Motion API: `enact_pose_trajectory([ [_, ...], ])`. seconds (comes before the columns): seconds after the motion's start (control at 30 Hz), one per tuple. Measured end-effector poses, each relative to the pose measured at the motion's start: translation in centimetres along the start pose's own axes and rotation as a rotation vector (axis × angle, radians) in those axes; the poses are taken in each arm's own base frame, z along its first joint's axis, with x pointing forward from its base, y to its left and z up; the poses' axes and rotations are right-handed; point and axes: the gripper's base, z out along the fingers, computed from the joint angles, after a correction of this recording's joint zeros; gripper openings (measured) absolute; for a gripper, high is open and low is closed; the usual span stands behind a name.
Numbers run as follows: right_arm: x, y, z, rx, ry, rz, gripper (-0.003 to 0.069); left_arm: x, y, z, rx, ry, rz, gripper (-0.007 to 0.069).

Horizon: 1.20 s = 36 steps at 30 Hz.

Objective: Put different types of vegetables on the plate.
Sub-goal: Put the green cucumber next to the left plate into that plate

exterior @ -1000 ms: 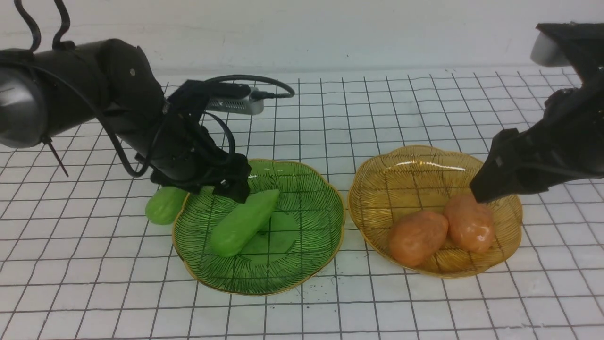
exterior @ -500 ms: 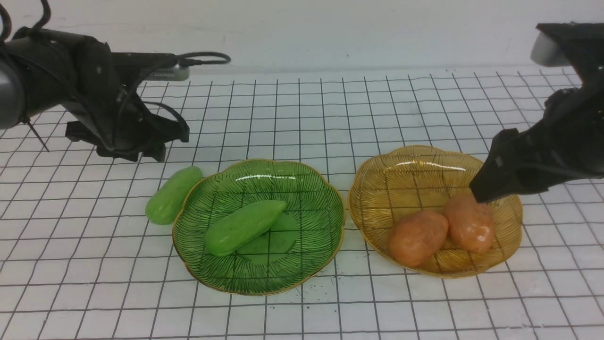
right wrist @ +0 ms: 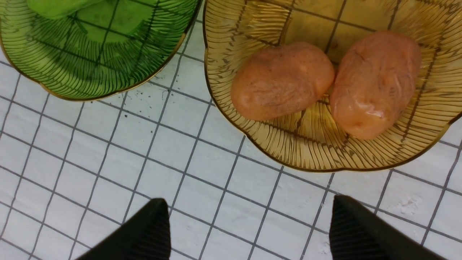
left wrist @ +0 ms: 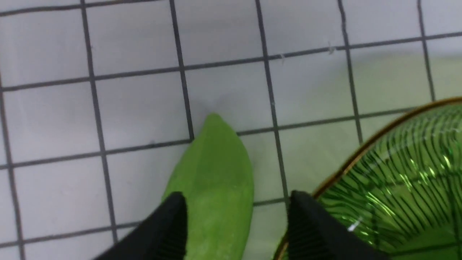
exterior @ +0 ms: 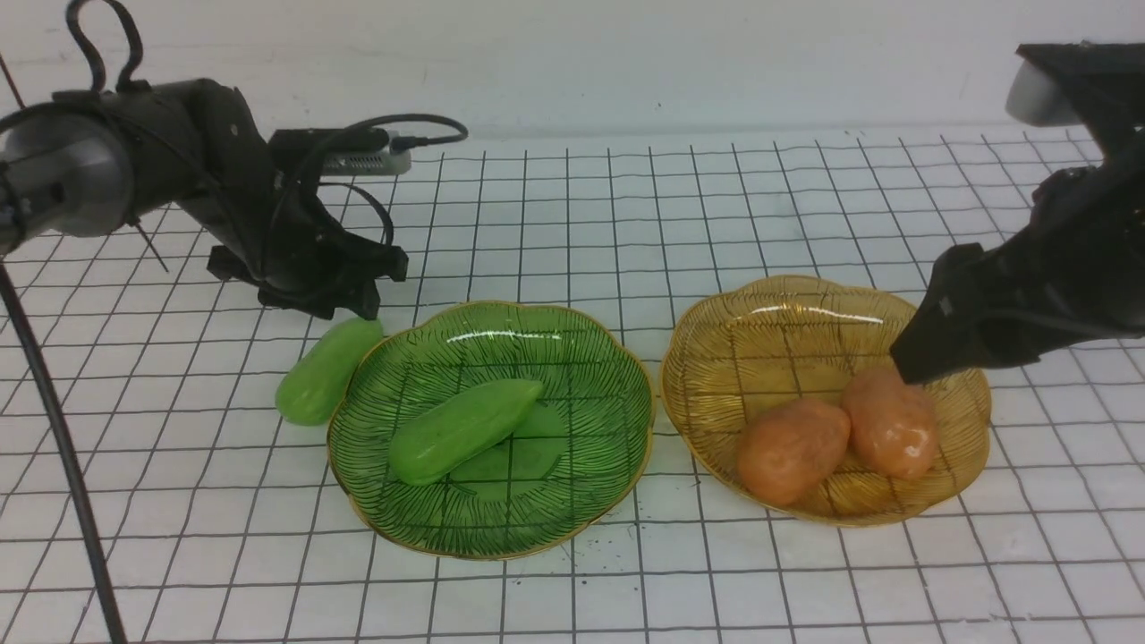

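One light-green cucumber (exterior: 461,427) lies in the green glass plate (exterior: 581,394). The other cucumber (exterior: 324,371) lies on the table against that plate's left rim. My left gripper (exterior: 358,309) hangs over its far end, open, with the jaws on either side of it in the left wrist view (left wrist: 236,198), where the cucumber (left wrist: 213,180) shows between them. Two orange-brown potatoes (exterior: 792,449) (exterior: 890,422) lie in the amber glass plate (exterior: 778,322). My right gripper (exterior: 908,358) is open and empty above that plate's right side; the right wrist view shows its jaws (right wrist: 249,204) wide apart.
The two plates stand side by side, almost touching, on a white table with a black grid. A thin black cable (exterior: 63,447) hangs down at the near left. The right wrist view shows both potatoes (right wrist: 281,81) (right wrist: 375,83) and the green plate (right wrist: 90,72).
My left gripper has let go of the cucumber in the green plate, which now lies flat. It pulled back left, then came over the cucumber on the table. The right arm has not moved.
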Motion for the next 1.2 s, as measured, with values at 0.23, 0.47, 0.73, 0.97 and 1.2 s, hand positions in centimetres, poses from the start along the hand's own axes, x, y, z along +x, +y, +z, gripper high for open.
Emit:
enact_pose_trajectory([
  [0.23,-0.2,-0.2,0.7,-0.001,0.019,0.004,0.0536,0.1,0.3,1.8,-0.008,-0.012,-0.011,0.0519],
  [0.47,-0.4,-0.2,1.5,-0.015,0.039,0.019,0.0536,0.4,0.5,3.4,-0.014,0.003,-0.015,0.0512],
  [0.73,-0.5,-0.2,1.5,-0.022,0.037,0.023,0.0536,0.8,0.8,4.5,-0.037,0.035,0.008,0.0372],
  [0.97,-0.5,-0.2,1.5,-0.022,0.037,0.023,0.0536,-1.1,0.9,0.7,-0.089,0.034,0.08,0.0373],
  [1.2,-0.5,-0.2,1.5,-0.022,0.037,0.023,0.0536,-2.6,-1.4,-6.6,0.023,0.056,0.03,0.0373],
])
